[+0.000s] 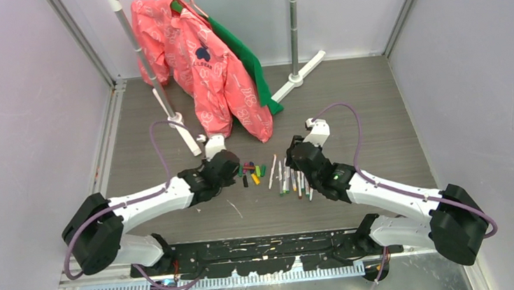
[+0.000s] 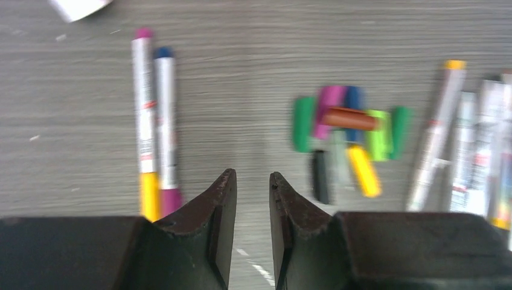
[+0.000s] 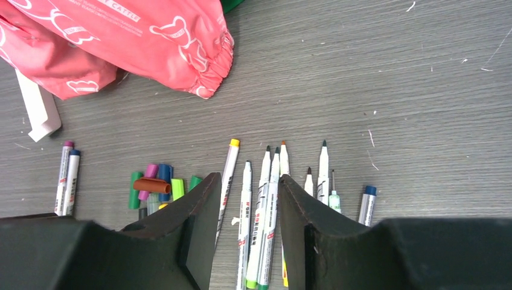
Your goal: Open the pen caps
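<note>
Short, stubby plastic pen caps [image 2: 329, 112], heaped loose right of centre in the left wrist view, flat on the grey wood-grain table [image 2: 241, 72]. Counted by colour: one mid-green, one magenta, one blue, one lime, one dark green. Also a reddish-brown cap [image 2: 349, 118] lying crosswise on top, plus a yellow cap [image 2: 364, 171] and a black cap [image 2: 320, 176] at the lower edge of the heap. Eight for certain; possibly a pale ninth underneath, too blurred to say. In the top view, heap at centre frame, between the two grippers.

Left gripper [image 2: 252, 181]: parted by only a narrow slot, nothing in it, low centre of its own view, just left of the heap.

Right gripper [image 3: 249, 184]: parted somewhat wider, nothing gripped, with a row of pens [image 3: 265, 199] on the table showing through the gap. About nine pens in that row, most with bare tips, and a blue-ended pen [image 3: 367, 202] at the far right.

Two more pens [image 2: 154, 121] side by side at the left of the left wrist view, coloured at both ends.
</note>
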`<action>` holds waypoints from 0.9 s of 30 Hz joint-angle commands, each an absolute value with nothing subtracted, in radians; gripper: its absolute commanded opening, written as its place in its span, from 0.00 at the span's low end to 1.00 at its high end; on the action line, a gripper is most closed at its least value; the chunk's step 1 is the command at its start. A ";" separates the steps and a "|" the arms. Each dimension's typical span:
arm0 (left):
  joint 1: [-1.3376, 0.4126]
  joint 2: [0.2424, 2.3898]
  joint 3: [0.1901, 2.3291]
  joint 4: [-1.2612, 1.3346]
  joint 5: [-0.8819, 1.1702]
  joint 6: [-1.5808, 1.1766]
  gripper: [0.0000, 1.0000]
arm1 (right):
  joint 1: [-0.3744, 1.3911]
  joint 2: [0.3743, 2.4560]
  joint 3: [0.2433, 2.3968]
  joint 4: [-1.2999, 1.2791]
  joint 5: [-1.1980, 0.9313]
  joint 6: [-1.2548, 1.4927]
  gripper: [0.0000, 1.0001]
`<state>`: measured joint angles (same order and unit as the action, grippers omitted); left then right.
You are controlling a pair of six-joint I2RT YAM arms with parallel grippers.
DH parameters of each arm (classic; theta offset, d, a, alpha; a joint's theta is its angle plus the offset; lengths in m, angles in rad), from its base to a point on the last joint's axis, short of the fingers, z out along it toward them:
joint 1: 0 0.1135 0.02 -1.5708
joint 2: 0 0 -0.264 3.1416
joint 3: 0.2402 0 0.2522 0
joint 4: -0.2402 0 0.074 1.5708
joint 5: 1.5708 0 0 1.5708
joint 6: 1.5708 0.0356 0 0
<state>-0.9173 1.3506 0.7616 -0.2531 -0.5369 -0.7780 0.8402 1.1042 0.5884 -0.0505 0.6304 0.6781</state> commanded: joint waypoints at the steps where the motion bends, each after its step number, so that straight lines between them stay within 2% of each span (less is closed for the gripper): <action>1: -0.812 1.301 0.694 -0.261 -0.543 -0.761 0.28 | 0.835 1.105 0.584 0.030 0.619 0.692 0.45; 10: -0.747 1.349 0.714 -0.268 -0.553 -0.698 0.35 | 0.836 1.116 0.580 0.046 0.607 0.693 0.46; 27: -0.664 1.441 0.707 -0.135 -0.452 -0.650 0.33 | 0.836 1.124 0.576 0.052 0.610 0.692 0.46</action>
